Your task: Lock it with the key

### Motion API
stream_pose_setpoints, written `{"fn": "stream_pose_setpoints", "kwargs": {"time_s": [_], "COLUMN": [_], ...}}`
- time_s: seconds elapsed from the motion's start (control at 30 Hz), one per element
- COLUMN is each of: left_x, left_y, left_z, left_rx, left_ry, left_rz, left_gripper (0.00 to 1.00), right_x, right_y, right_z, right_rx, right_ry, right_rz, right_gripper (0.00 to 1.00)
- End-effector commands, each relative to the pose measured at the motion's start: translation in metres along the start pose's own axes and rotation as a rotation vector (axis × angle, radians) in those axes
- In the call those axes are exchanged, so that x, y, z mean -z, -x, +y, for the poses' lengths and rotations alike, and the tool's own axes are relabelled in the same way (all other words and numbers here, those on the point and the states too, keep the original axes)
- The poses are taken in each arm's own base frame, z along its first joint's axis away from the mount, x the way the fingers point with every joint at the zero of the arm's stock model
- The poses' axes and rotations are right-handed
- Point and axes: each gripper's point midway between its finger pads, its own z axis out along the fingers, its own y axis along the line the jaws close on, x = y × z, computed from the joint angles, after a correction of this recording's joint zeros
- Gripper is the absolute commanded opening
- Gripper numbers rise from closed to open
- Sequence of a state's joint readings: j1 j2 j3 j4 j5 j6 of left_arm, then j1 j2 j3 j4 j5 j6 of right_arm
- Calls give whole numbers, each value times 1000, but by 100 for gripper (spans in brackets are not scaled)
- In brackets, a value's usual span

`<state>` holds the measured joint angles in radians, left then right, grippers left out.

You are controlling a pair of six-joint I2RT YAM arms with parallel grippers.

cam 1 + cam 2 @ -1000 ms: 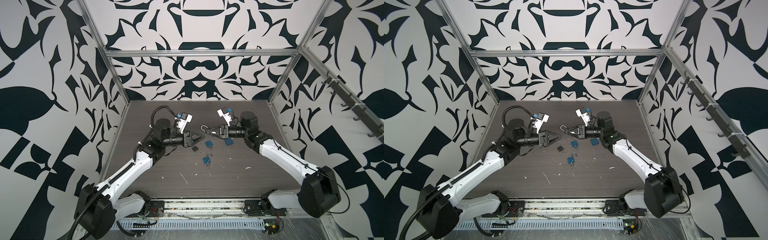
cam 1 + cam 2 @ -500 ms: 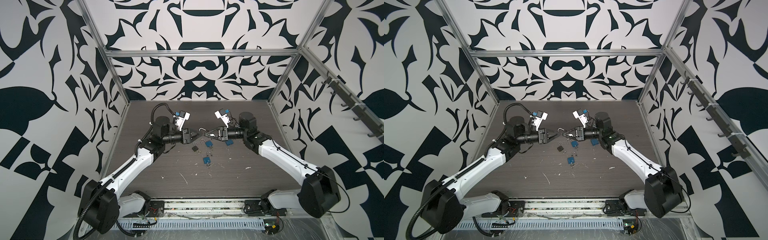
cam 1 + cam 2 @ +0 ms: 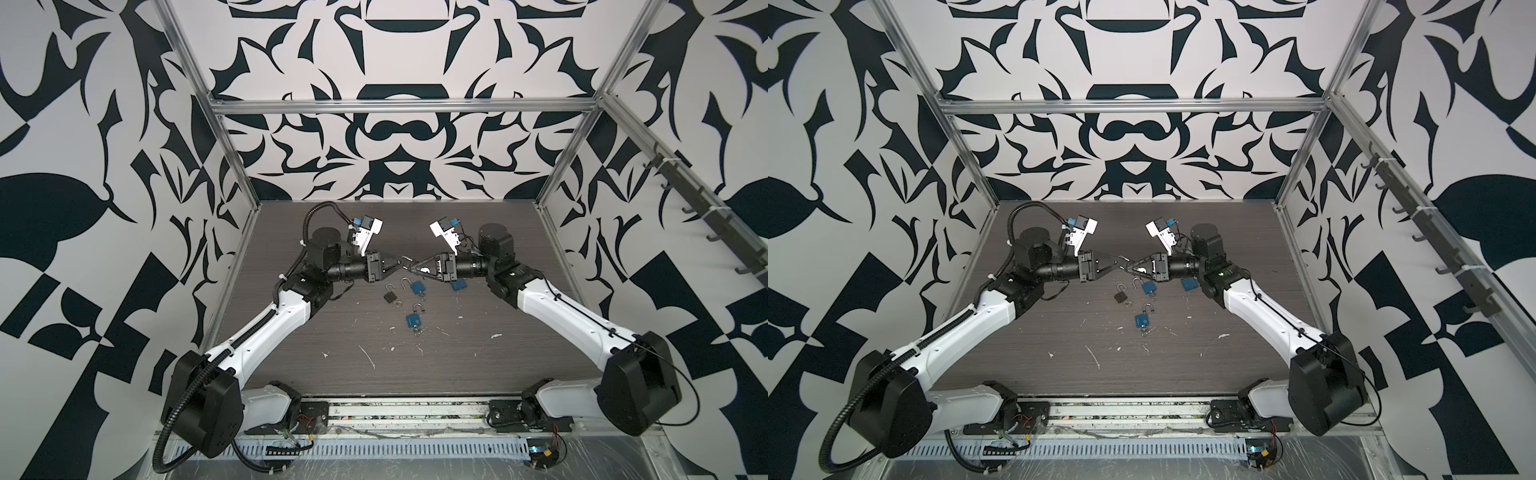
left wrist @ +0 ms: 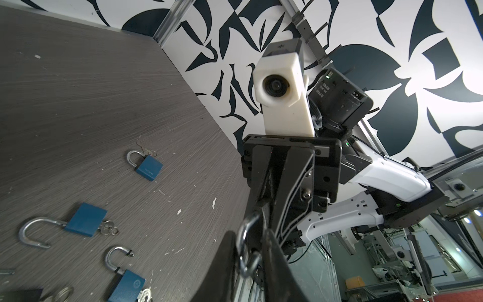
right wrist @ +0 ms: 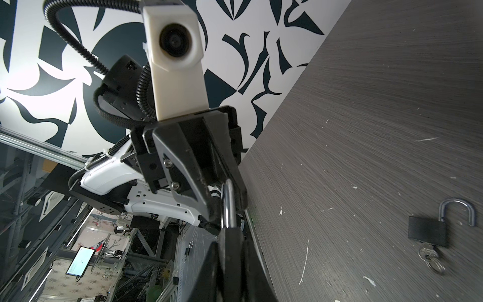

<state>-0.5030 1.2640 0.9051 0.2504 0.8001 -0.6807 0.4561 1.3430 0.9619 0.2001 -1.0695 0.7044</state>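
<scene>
Left end effector (image 3: pixel 398 262) on padlock (image 5: pixel 228 202) shackle, right end effector (image 3: pixel 411 269) opposite

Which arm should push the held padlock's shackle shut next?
Left, likely. The left gripper pinches the shackle of the raised padlock, so it can push; the right gripper clamps the body end, serving as brace.

Padlocks (image 3: pixel 417 287) (perhaps four) at table (image 3: pixel 498 365) centre

Small padlock (image 5: pixel 228 201) midair, silver shackle (image 4: pixel 242 235) exposed.
</scene>
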Motion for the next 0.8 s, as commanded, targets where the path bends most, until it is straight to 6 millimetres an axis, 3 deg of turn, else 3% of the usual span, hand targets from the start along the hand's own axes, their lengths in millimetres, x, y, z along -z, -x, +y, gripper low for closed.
{"fn": "stream_pose_setpoints", "kwargs": {"time_s": [0.0, 0.17, 0.23, 0.43, 0.77], "left_x": [1, 1, -5, -7, -7], "left_y": [13, 12, 7, 5, 7], "left_z": [-15, -14, 0, 4, -2], "left_rx": [-55, -53, -25, -19, 10], "left_ry": [-41, -40, -23, -25, -58], "left_rz": [-20, -16, 5, 11, 8], "left_gripper": [16, 13, 13, 0, 0], "right_x": [1, 1, 1, 2, -1], "right_y": [9, 10, 11, 11, 12], "right_z": [18, 20, 22, 29, 30], "right_rx": [77, 80, 81, 85, 92], "right_ry": [42, 43, 46, 58, 54], "right_rz": [-11, -13, -12, -11, -17], "right_gripper": [0, 0, 0, 0, 0]}}
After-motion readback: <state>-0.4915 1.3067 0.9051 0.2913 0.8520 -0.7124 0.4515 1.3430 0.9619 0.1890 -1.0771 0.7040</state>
